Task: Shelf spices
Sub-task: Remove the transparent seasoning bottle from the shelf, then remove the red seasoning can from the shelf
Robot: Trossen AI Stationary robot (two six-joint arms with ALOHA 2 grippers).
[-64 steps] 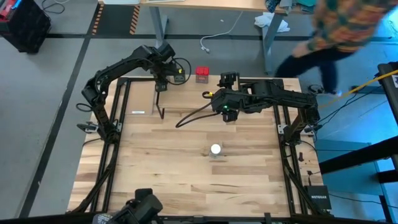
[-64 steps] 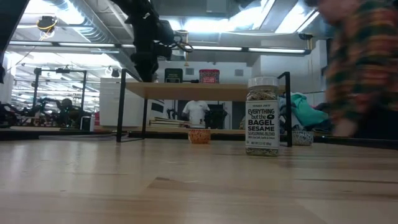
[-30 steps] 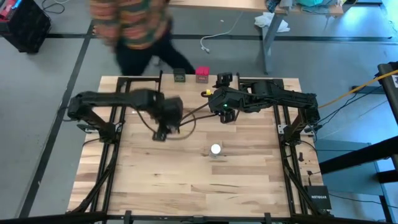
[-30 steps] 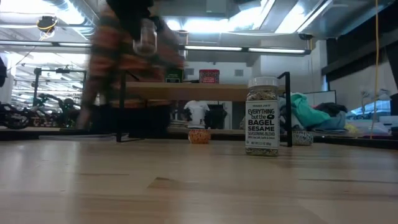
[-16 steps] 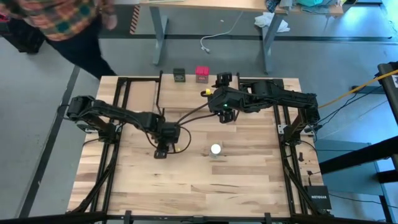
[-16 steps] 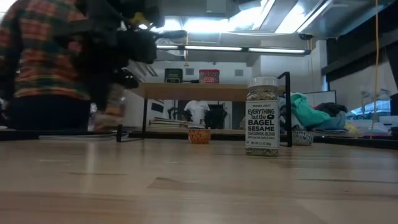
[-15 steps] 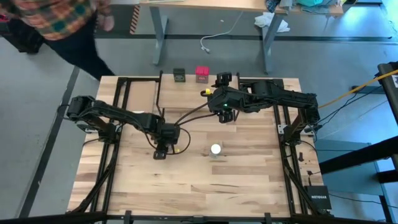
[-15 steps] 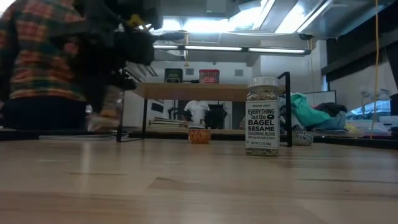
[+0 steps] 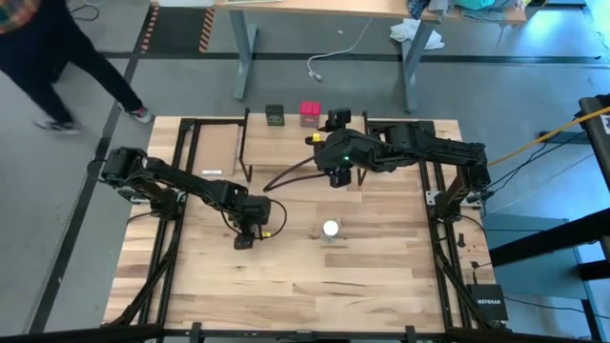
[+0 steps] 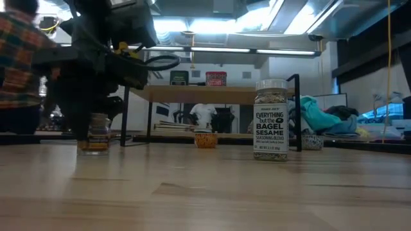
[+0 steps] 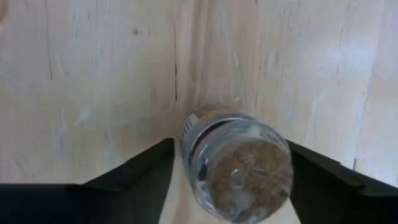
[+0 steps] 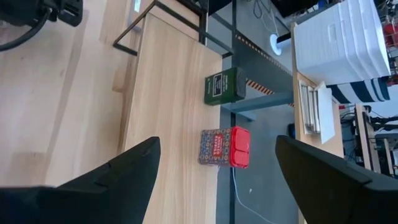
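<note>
My left gripper (image 9: 244, 238) points down at the table's middle and is opening around the tan-grey jar (image 10: 94, 135). The clear white-lidded jar (image 9: 330, 229) stands on its base on the tabletop to the right of it. The dark tin (image 9: 274, 115) and the red box (image 9: 310, 113) sit on the shelf (image 9: 286, 151) along its far edge, also seen in the right wrist view as dark tin (image 12: 224, 86) and red box (image 12: 225, 147). My right gripper (image 9: 324, 164) hovers open above the shelf, holding nothing. My left gripper (image 11: 230, 149) has the tan-grey jar's round wall (image 11: 189, 155) near its top between its two fingers (image 11: 143, 177). The fingers come from above, pointing down, one on each side. The jar is upright, and in the low view its base looks to be on the tabletop.
A small orange round thing (image 10: 205, 139) lies on the table under the shelf. The shelf's black legs (image 10: 124, 109) stand just behind the left gripper. A person (image 9: 43, 52) walks on the floor beyond the table's far left corner. Bare planks (image 9: 286, 286) stretch toward the near edge.
My left gripper has carried the tan-grey jar down from shelf height to the tabletop, moving toward the near edge, and is now opening around it. The person has walked off to the left behind the table.
</note>
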